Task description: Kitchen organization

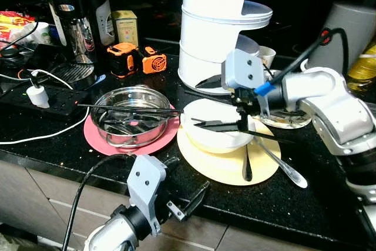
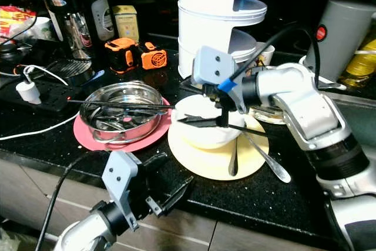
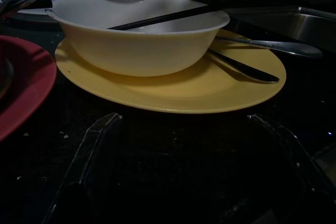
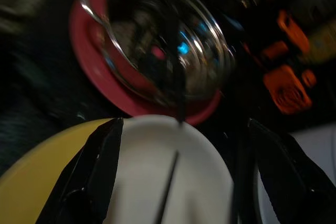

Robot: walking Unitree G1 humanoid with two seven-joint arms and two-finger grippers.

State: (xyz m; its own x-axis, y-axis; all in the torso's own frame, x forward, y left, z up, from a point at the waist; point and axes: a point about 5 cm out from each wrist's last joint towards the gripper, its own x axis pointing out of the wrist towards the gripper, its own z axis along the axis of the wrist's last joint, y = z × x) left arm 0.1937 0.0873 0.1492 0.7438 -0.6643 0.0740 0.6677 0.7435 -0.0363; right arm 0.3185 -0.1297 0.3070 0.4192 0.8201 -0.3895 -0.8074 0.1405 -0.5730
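On the black counter (image 1: 329,168) a white bowl (image 1: 216,133) sits on a yellow plate (image 1: 226,163), with a black chopstick (image 3: 168,17) lying slantwise inside the bowl. The right tool (image 1: 232,123) hangs directly over the bowl, its two black fingers spread wide, one near each side of the bowl's rim; nothing is held between them. In the right wrist view the fingers (image 4: 100,166) frame the bowl's white interior and the chopstick below.

To the robot's left of the bowl, a steel bowl (image 1: 134,113) rests on a pink plate (image 1: 97,133), with a second black chopstick (image 1: 126,109) laid flat across its rim, its tip reaching toward the white bowl. Two spoons lie on the yellow plate on the bowl's right side: a dark one (image 1: 247,160) and a silver one (image 1: 282,166) whose handle runs off onto the counter.

The left tool (image 1: 185,201) hovers low at the counter's front edge, just before the yellow plate, fingers open and empty.

Behind stand a white tiered stand (image 1: 220,27), two orange gadgets (image 1: 138,58), a coffee maker (image 1: 73,16) and a power strip (image 1: 41,95).
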